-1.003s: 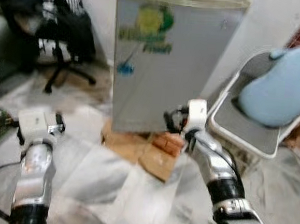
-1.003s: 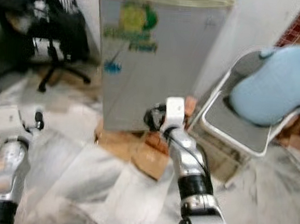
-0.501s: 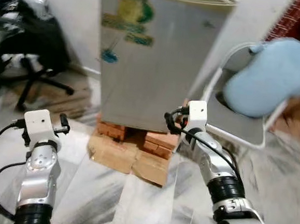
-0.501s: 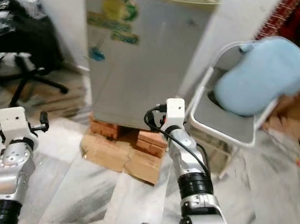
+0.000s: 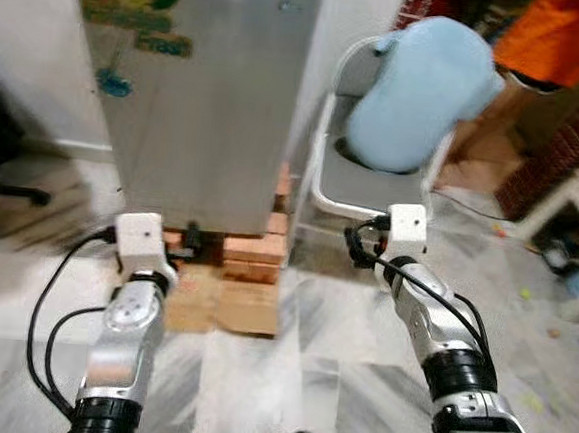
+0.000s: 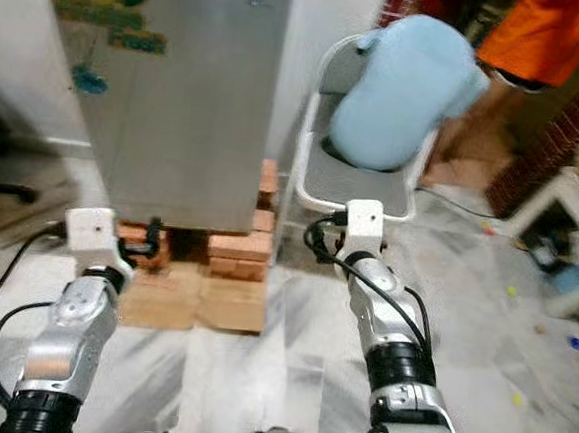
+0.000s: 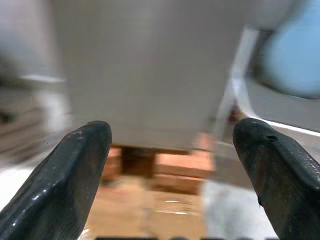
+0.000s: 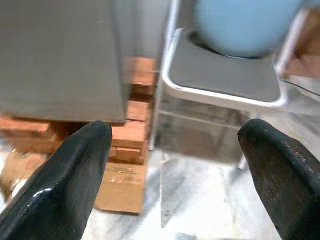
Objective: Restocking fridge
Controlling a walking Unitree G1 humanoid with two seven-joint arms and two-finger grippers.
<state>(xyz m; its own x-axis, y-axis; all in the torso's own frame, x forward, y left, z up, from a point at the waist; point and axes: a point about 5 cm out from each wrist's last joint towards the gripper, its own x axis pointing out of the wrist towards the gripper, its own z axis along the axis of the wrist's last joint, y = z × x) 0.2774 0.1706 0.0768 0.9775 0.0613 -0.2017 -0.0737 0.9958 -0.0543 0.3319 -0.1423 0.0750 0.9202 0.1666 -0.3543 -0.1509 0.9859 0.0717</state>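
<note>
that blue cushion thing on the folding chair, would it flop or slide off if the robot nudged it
The blue cushion looks soft and rounded, so it would probably squash and sag rather than stay stiff. It leans on the chair backrest, overhanging the seat, so a sideways nudge may well topple it.

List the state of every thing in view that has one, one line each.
Fridge: door shut, raised on bricks.
Left claw: open, empty.
Right claw: open, empty.
Folding chair: unfolded, beside the fridge.
Blue cushion: resting on the chair, leaning on its back.

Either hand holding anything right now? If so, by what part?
Nothing held. Left hand and right hand are both open and empty, the left facing the fridge, the right facing the folding chair.
</note>
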